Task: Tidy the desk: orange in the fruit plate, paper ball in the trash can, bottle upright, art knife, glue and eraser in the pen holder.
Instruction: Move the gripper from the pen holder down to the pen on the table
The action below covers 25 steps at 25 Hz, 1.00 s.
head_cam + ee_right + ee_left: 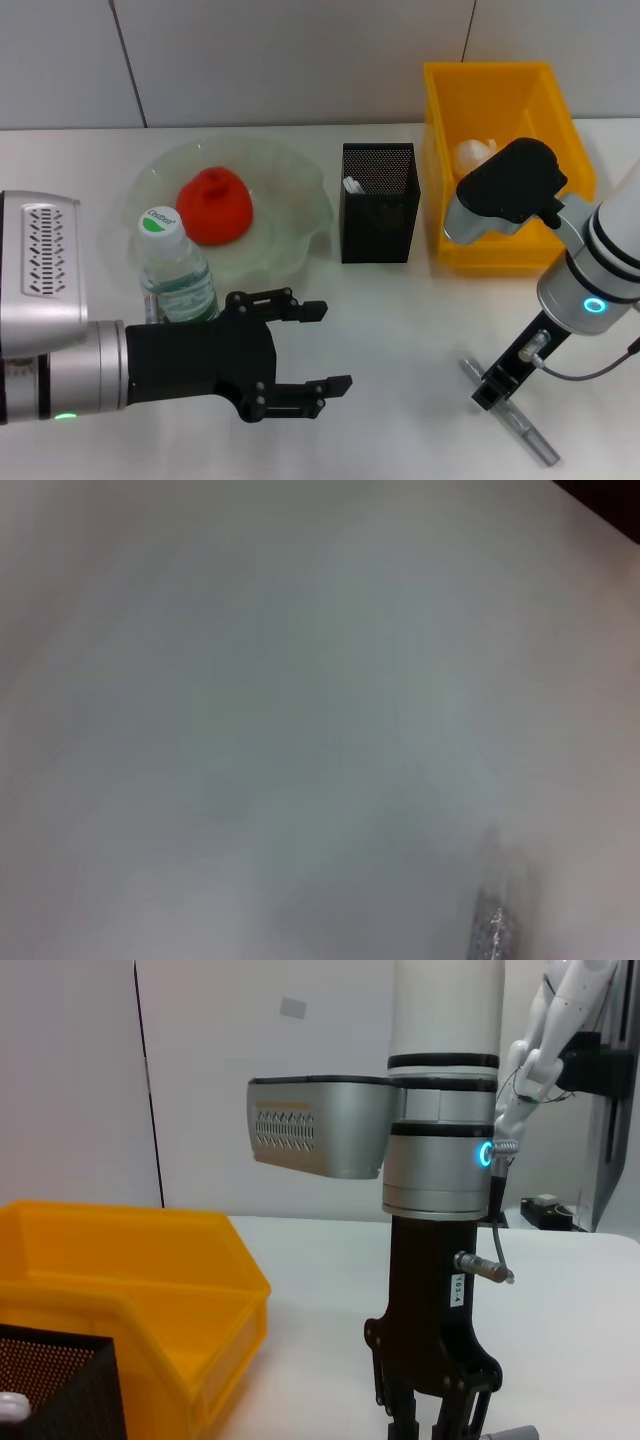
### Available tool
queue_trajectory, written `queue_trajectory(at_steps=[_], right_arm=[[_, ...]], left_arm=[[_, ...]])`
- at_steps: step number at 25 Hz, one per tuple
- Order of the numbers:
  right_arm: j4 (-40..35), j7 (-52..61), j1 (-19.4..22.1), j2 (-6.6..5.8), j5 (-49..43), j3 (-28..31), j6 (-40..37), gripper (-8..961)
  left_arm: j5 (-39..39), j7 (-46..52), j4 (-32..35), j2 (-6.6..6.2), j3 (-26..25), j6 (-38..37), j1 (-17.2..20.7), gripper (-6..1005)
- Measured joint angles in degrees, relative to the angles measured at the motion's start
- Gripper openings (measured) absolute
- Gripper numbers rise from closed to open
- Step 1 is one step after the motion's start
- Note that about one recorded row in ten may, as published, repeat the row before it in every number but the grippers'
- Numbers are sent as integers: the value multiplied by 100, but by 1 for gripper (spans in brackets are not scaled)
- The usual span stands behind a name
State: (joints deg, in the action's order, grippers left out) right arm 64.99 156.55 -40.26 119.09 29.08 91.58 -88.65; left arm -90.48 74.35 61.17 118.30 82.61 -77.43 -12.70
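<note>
Left hand point(325, 347) open beside bottle point(176, 268), right hand point(490, 390) down on art knife point(510, 413)

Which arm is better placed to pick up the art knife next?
Right. The right gripper is already down on the art knife near the table's front right. The left gripper hangs open by the bottle, far across the table from the knife.

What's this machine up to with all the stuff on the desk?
It is tidying. The right tool is down on the art knife lying on the table. The left tool hangs open beside the upright bottle. The orange is on the fruit plate, and a paper ball lies in the yellow bin next to the pen holder.
</note>
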Motion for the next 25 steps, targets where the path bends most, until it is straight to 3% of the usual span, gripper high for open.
queue_trajectory(at_steps=[14,17,25], right_arm=[[-103,38,-35,0,26,0,7,367],[-108,50,-29,5,23,0,13,270],[-172,61,-32,9,15,0,21,194]], left_arm=[[-13,1,-13,0,3,0,-4,788],[-14,0,-6,3,5,-18,-1,788],[-14,0,0,9,0,-49,-11,789]])
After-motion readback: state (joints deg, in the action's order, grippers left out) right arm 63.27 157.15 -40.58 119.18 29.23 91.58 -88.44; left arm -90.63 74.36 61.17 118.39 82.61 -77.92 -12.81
